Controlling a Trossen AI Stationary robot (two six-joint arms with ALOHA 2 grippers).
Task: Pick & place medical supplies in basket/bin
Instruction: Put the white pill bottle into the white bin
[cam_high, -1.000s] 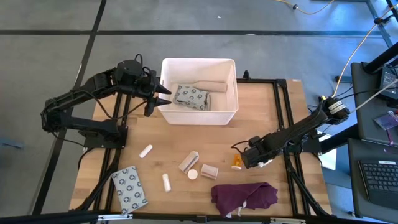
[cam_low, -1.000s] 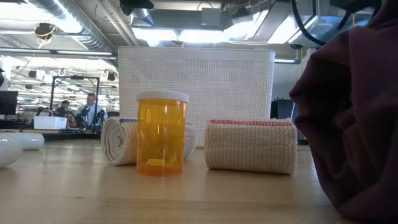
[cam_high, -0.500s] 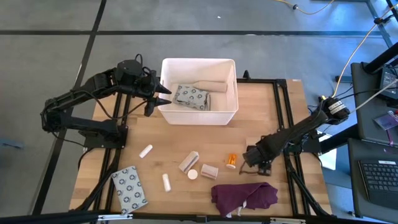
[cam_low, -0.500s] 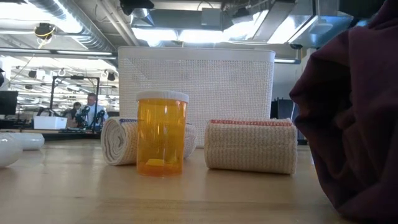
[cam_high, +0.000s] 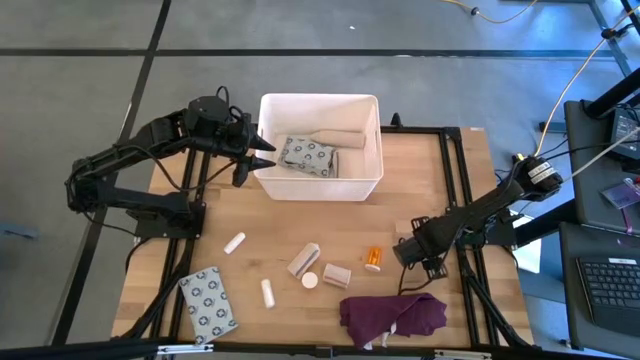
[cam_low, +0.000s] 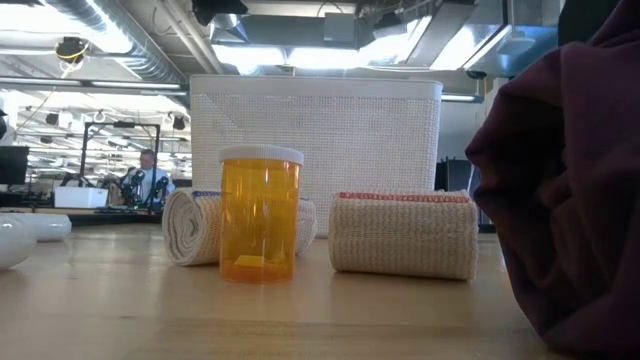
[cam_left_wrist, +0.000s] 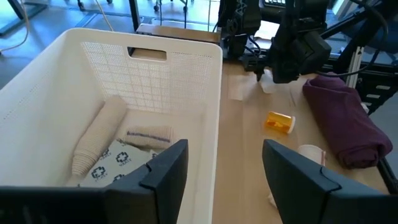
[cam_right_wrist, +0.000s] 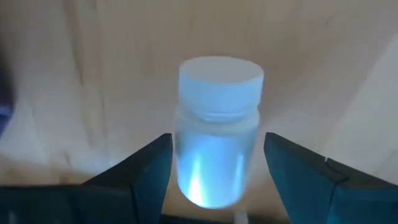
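An orange pill bottle (cam_high: 372, 258) with a white cap lies on its side on the wood, right of centre. My right gripper (cam_high: 403, 254) points down just right of it, open. In the right wrist view a white bottle (cam_right_wrist: 217, 143) shows between the two fingers, apart from both. A second orange bottle (cam_low: 260, 215) stands upright in front of two beige rolls (cam_high: 303, 260) (cam_high: 336, 274). The white bin (cam_high: 320, 97) at the far side holds a patterned packet (cam_high: 308, 155) and a beige roll (cam_high: 335, 137). My left gripper (cam_left_wrist: 224, 168) hangs open at the bin's left wall.
A dark purple cloth (cam_high: 392, 316) lies bunched at the near edge, close to my right gripper. Two white tubes (cam_high: 234, 242) (cam_high: 267, 292) and a patterned packet (cam_high: 208, 303) lie on the near left. Black frame rails (cam_high: 450, 180) run along the table's right side.
My right gripper has rolled about its own pointing line, shifted a little toward the table's right edge and sunk slightly. The lying orange bottle, partly covered by the gripper a second ago, now shows whole in the high view.
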